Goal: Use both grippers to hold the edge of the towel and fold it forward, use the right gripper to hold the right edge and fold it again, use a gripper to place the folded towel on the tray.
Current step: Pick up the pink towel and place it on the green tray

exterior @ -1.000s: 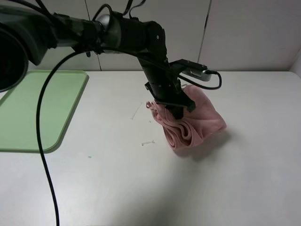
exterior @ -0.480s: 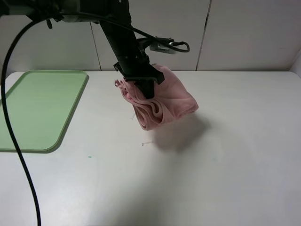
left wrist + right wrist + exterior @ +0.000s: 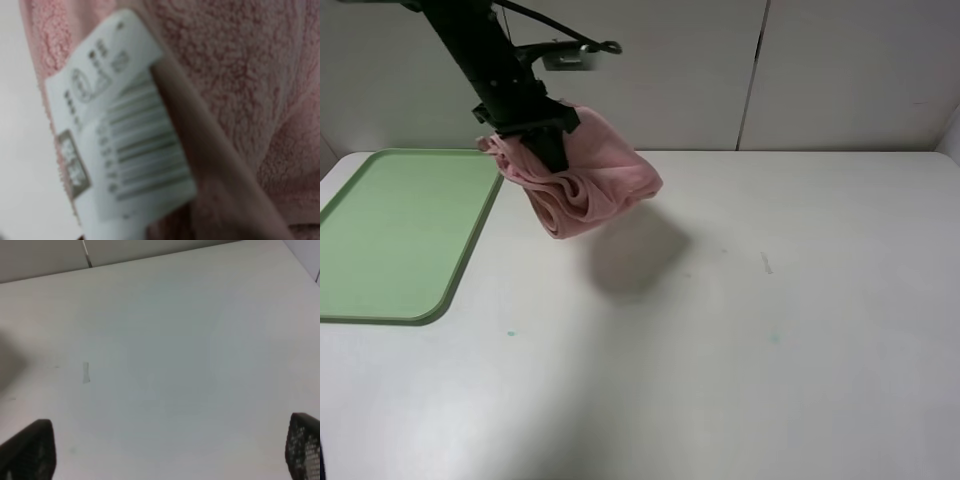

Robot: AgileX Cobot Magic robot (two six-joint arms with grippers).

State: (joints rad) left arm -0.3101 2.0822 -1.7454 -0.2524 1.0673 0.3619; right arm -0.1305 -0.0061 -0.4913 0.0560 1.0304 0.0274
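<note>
The dusty-pink terry towel (image 3: 588,185), bunched into loose folds, hangs in the air above the white bench (image 3: 740,330), just beside the near right edge of the large flat light-green plastic tray (image 3: 400,240) but not over it. It casts a soft shadow on the bench below. The left hand (image 3: 548,150), black and narrow-fingered, is clamped on the towel's upper part, its fingertips buried in the cloth.

The high view shows the whole bundle and the black arm reaching in from the top left. The left wrist view shows pink terry pile up close and a white care tag (image 3: 120,135) with blurred print, its text too soft to read; none of the left hand's fingers can be seen there.

The right hand (image 3: 165,450) does not appear in the high view. Its own wrist view shows two black fingertips (image 3: 30,450) at the frame's corners, set wide apart with nothing between them, over bare white bench with a small pale scrap (image 3: 86,373) lying on it.

A pale panelled wall (image 3: 840,70) stands behind the bench.
</note>
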